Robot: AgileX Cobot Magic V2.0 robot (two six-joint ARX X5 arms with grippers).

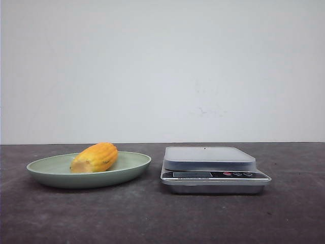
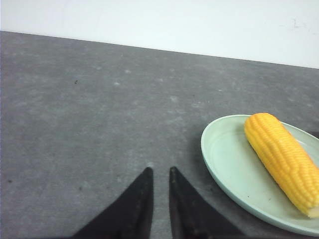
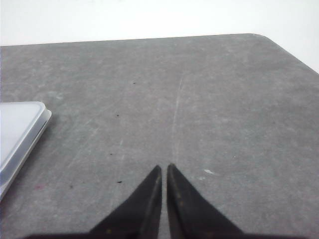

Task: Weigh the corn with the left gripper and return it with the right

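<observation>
Lying on its side in the green plate, the corn rests near the plate's centre, its paler blunt end toward the camera and its long axis running roughly 7 o'clock to 1 o'clock in the front view. Only 1 cob is present. The plate sits on the dark grey table, at 9 o'clock from the scale; plate rim and scale base are near each other but apart. The scale's pale weighing platform carries nothing; its display strip and small buttons face the camera, reading not legible.

Left gripper: neither arm shows in the front view. Its wrist camera shows 2 black fingers drawn nearly together, a narrow slit between the tips, holding nothing, hovering over bare table. Plate and corn lie off to 1 side of the fingers, clear of them.

Right gripper: fingers likewise drawn almost together, thin gap, nothing between them, over bare table. A corner of the scale platform shows at the edge of that wrist view, well apart from the tips.
</observation>
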